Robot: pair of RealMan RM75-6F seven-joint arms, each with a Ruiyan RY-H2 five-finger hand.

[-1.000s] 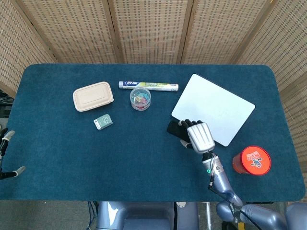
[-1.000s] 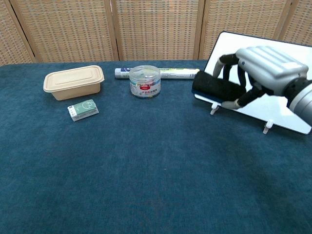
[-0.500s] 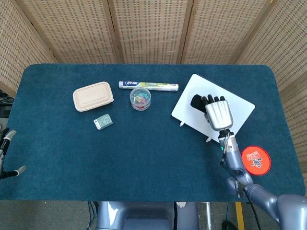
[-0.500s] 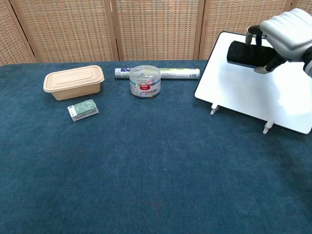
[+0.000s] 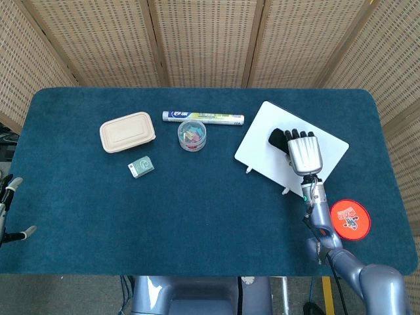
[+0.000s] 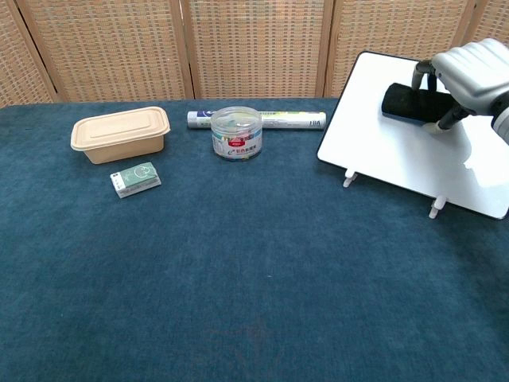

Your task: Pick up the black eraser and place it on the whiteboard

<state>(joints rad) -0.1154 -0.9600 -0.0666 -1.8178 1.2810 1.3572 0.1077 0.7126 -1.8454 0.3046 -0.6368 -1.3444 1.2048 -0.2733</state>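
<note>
Item: black eraser (image 6: 407,102) | being released by my right hand (image 6: 469,68), fingers opening round it, resting on whiteboard (image 6: 398,159) | left hand (image 5: 5,197) empty, fingers apart, off bench edge.

Right robot hand (image 6: 471,72) w/ black eraser (image 6: 412,103) now over whiteboard (image 6: 398,151), off the worktop. Eraser sits lower vs 0.5 s ago.

Black eraser (image 5: 278,138) half under right hand (image 5: 304,152)

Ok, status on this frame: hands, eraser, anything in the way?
Right hand is releasing black eraser on the whiteboard. Left hand at table edge, holds nothing. Nothing in the way.
</note>
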